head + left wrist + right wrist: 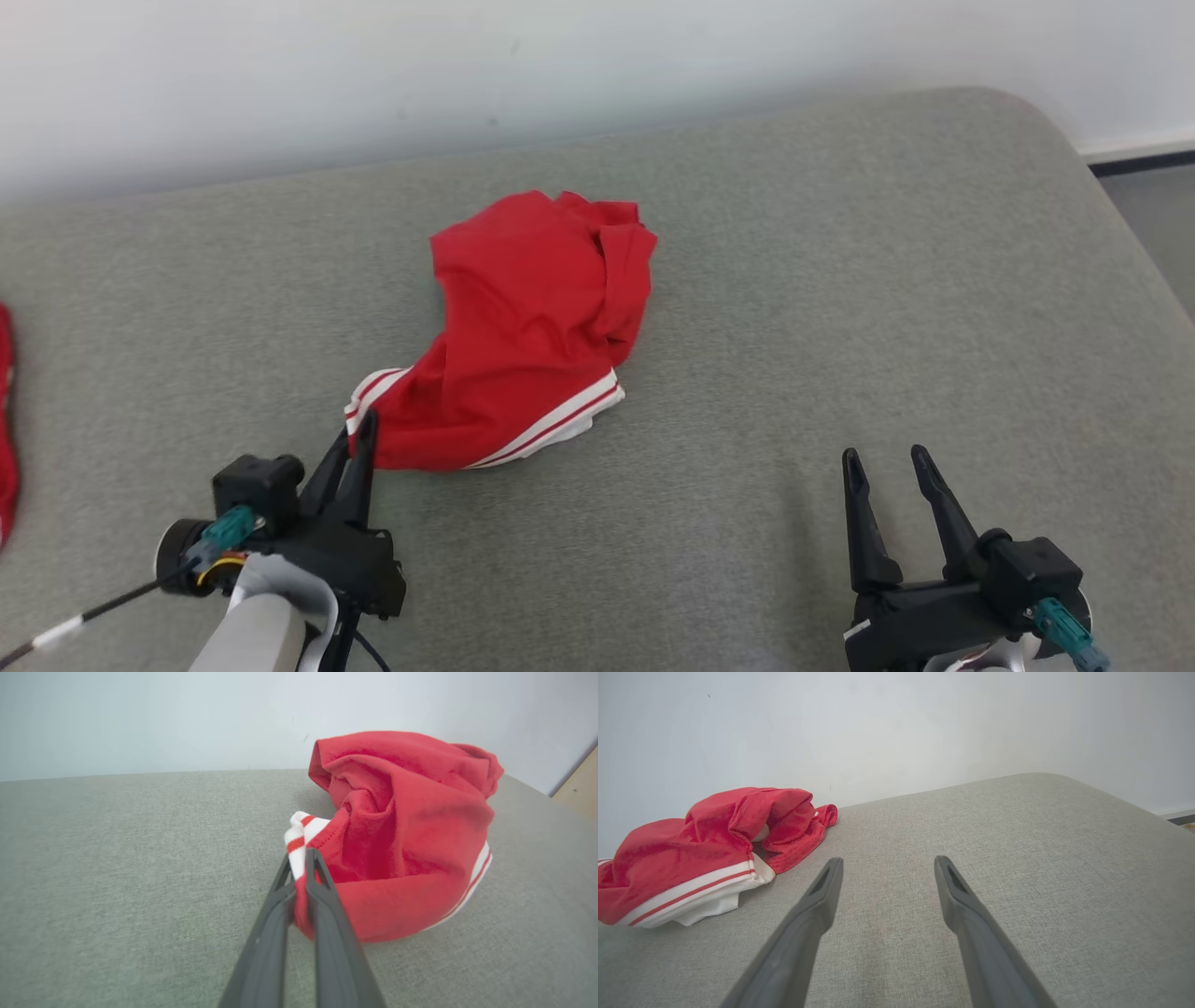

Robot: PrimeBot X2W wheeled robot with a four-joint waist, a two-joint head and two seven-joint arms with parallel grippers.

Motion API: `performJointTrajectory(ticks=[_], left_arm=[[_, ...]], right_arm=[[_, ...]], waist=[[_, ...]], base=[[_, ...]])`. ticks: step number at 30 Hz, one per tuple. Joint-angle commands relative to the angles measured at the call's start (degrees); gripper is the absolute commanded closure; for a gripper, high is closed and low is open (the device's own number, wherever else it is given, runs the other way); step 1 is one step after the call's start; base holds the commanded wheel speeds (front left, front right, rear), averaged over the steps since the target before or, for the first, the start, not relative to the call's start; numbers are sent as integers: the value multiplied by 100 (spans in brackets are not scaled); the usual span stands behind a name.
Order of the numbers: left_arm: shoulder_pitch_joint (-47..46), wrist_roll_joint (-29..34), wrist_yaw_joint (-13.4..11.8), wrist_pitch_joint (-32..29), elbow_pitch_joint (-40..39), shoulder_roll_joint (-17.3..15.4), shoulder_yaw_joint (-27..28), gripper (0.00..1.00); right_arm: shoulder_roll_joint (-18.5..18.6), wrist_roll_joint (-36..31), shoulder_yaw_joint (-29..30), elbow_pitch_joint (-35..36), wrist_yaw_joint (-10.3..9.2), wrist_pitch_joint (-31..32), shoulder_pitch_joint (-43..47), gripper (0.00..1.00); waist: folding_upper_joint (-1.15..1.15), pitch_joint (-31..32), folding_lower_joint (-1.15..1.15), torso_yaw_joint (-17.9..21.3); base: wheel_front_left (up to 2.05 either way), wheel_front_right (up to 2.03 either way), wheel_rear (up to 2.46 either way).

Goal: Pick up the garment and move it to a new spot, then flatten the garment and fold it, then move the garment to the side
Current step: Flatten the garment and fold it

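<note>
**Now clamped on the striped trim, left side**

From my screens, the garment [532,308] lies as a crumpled red heap on the grey padded surface [840,280]. It sits about midway between that surface's left and right edges, and closer to the far edge by the white wall [373,75] than to the near edge. A white band with a thin red stripe runs along the heap's near side, and a bit of white fabric pokes out at its near right corner.

My left jaws are pressed together on the garment's near left corner. In the left wrist view, the two dark fingers [327,914] pinch a fold of the white-and-red striped trim, with red cloth bulging out between them lower down. The rest of the shirt rests on the padding beyond and to the right of the fingertips.

My right jaws stand wide apart with nothing between them. They sit over bare padding toward the near edge, to the right of the garment and well apart from it. Their tips do not touch the padding.

Another piece of red cloth [6,420] shows at the surface's left edge.
</note>
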State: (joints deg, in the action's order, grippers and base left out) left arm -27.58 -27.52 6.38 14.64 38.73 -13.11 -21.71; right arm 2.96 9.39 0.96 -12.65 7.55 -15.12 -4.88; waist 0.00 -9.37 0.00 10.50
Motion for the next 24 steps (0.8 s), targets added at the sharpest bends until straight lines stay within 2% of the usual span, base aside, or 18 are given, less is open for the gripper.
performJointTrajectory(ticks=[1, 10, 15, 18, 22, 23, 24], left_arm=[[325, -48, -145, 55, -372, -24, 194, 100], [1605, 5, -507, 58, -2011, 28, 761, 100], [2403, -163, -762, 59, -2696, 77, 945, 100], [2808, -265, -891, 47, -2899, 138, 1024, 100], [3074, -278, -922, -1, -2786, 152, 973, 100], [3073, -268, -900, 25, -2645, 139, 1013, 18], [3056, -207, -892, 36, -2601, 127, 1022, 0]], right_arm=[[-16, -44, 24, 12, -12, -4, 87, 0], [-15, -34, 24, -10, -12, -5, 168, 0], [-15, -32, 41, -19, -12, -5, 200, 0], [-14, -39, 40, -20, -12, -4, 201, 0], [-14, -51, -4, -65, -12, -5, 200, 0], [-15, -57, -23, -91, -12, -4, 193, 0], [-15, -60, -24, -96, -12, -5, 197, 0]], waist=[[0, 219, 0, -379], [0, 380, 0, -908], [0, 428, 0, -1052], [0, 434, 0, -1091], [0, 474, 0, -1077], [0, 507, 0, -1043], [0, 521, 0, -1028]], base=[[0, 0, 0], [0, 0, 0], [0, 0, 0], [0, 0, 0], [0, 0, 0], [0, 0, 0], [0, 0, 0]])
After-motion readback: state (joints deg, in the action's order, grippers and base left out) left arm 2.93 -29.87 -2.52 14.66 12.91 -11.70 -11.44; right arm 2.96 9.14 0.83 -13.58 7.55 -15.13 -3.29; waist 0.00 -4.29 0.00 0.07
